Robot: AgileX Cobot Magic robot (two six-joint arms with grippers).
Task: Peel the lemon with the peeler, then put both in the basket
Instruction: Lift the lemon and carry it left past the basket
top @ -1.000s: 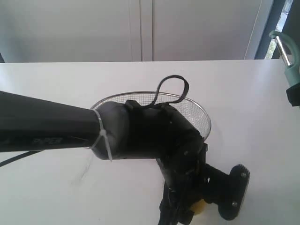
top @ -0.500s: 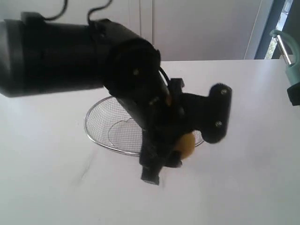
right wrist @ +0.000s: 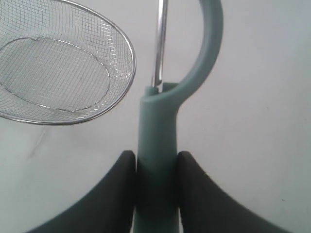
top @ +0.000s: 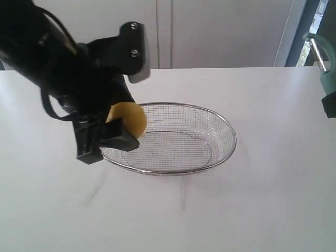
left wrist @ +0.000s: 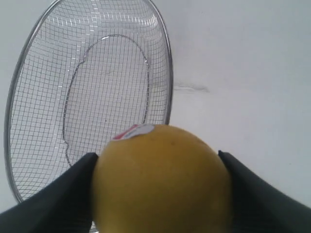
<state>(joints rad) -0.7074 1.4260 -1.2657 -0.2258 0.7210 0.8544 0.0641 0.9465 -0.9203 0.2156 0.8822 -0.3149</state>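
Left gripper (left wrist: 156, 158) is clamped on the lemon (left wrist: 160, 179), one dark finger (left wrist: 58, 199) on each side at the widest part. Lemon is off the table (top: 273, 199), hanging over the left rim of the basket (top: 173, 104) in the exterior view. Visible skin is smooth and whole, with a small sticker (left wrist: 133, 132) on it; no peeled strip shows on this face.

Right gripper (right wrist: 155, 167) is clenched on the peeler (right wrist: 155, 126) at the teal handle, with the loop and thin metal blade sticking out clear of the jaws. In the exterior view the peeler sits at the far right edge, well apart from lemon and basket. Basket is empty.

Handling, judged:
- Lemon looks firm and round, and the skin is likely waxy and slick. It could roll or squirt out under a sideways blade push.
- The grip across the middle looks right. It leaves the front face open for the blade.
- Peeler looks light and stiff. The handle hold is fine and keeps the blade clear.
- The wire mesh basket looks light and may slide if bumped.
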